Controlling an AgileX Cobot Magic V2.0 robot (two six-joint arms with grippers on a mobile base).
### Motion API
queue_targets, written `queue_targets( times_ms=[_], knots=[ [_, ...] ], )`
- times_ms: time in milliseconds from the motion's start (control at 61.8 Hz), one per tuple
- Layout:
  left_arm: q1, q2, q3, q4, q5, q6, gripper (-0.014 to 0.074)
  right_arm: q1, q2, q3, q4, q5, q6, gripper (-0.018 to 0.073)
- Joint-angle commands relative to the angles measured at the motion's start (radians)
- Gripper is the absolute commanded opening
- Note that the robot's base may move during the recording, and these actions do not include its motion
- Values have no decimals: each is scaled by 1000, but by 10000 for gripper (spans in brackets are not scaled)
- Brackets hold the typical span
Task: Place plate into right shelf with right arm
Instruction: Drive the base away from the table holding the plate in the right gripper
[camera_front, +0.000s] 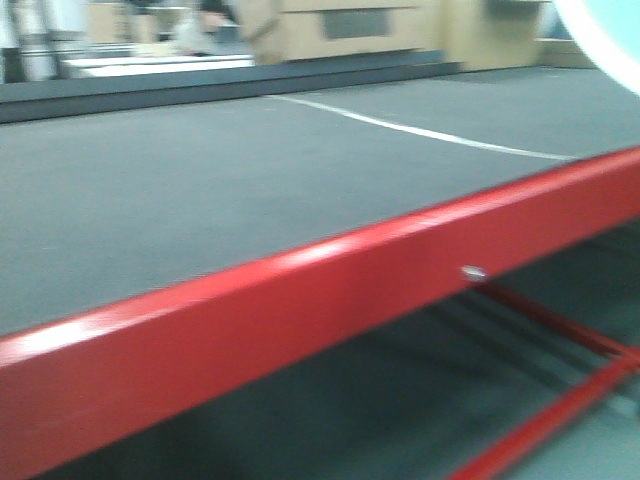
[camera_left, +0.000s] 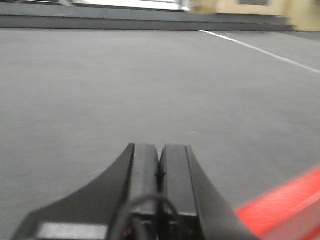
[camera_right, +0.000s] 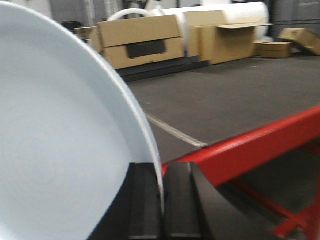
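The right end effector (camera_right: 162, 172) grips the round white plate (camera_right: 60, 140) by its rim. The left end effector (camera_left: 160, 150) is closed.

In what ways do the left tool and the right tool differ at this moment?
The right tool is shut on the rim of the white plate; the left tool is shut on nothing. The left tool looks over the grey table top; the right tool's view is half filled by the plate. Both are black.
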Motion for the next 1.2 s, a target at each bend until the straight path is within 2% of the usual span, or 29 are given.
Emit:
queue_targets(
  times_ms=[0, 1182],
  knots=[
    [-2, -10, 10, -8, -90, -7, -128, -6, 6, -32, 2, -95, -5, 65],
    [-2, -10, 10, -8, -90, -7, -128, -6, 6, -32, 2, -95, -5, 65]
  ],
)
